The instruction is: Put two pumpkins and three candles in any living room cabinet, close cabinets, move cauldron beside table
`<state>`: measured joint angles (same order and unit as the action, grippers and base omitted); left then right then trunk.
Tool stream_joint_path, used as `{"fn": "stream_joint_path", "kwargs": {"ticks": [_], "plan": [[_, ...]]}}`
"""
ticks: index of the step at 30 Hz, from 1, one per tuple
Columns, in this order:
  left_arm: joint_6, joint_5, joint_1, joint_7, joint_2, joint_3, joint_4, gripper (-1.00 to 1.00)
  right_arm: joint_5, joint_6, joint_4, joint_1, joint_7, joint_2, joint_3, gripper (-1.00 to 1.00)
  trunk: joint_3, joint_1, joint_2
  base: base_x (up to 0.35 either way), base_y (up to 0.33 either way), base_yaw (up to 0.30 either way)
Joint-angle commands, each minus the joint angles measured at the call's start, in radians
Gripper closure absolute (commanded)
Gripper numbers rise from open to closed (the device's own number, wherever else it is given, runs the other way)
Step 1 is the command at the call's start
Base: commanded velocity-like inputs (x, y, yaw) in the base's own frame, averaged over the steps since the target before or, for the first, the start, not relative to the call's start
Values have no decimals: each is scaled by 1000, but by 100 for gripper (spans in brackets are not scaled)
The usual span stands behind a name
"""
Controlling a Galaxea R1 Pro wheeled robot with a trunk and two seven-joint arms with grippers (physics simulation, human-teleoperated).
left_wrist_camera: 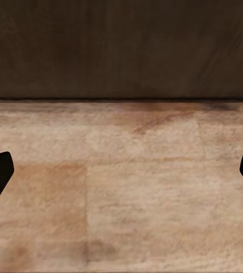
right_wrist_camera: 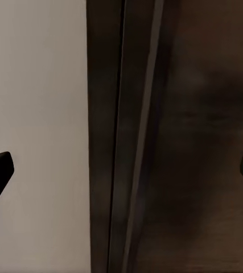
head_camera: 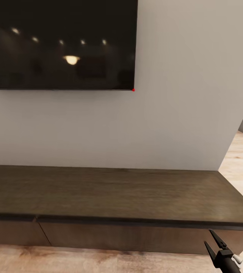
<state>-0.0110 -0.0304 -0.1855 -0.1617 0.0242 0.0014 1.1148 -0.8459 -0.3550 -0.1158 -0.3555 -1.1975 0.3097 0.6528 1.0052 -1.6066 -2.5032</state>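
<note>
The long, low dark-brown cabinet (head_camera: pixel 113 193) runs along the wall in the head view, its drawer fronts (head_camera: pixel 129 237) flush and shut. My right gripper (head_camera: pixel 208 237) hangs open in front of the cabinet's right end, empty. In the right wrist view the open right gripper (right_wrist_camera: pixel 127 156) faces the cabinet's edge (right_wrist_camera: pixel 127 142) with the pale wall beside it. In the left wrist view the left gripper (left_wrist_camera: pixel 127 156) is open and empty over the wooden floor, facing the cabinet front (left_wrist_camera: pixel 121 48). The pumpkins, candles, cauldron and table are out of view.
A large black TV screen (head_camera: pixel 57 41) hangs on the white wall (head_camera: pixel 182 113) above the cabinet. Light wooden floor (head_camera: pixel 242 159) continues past the wall's right corner and lies in front of the cabinet (head_camera: pixel 79 261).
</note>
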Motion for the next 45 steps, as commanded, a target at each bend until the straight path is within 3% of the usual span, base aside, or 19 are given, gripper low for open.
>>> {"fn": "stream_joint_path", "kwargs": {"ticks": [1, 23, 27, 45], "plan": [[-1, -2, 0, -3, 0, 0, 0, -100, -10, -9, 1, 0, -2, 0, -5, -100, 1, 0, 0, 129, 0, 0], [-1, -8, 0, -5, 0, 0, 0, -100, -10, -9, 1, 0, -1, 0, -5, -100, 1, 0, 0, 46, 0, 0], [-1, -8, 0, -5, 0, 0, 0, -100, -10, -9, 1, 0, -1, 0, -5, -100, 16, -2, -1, 3, 0, 0], [-1, -10, 0, -6, 0, 0, 0, -100, -10, -9, 1, 0, 1, -1, -7, -100, 16, -2, -1, 0, 0, 0]]}}
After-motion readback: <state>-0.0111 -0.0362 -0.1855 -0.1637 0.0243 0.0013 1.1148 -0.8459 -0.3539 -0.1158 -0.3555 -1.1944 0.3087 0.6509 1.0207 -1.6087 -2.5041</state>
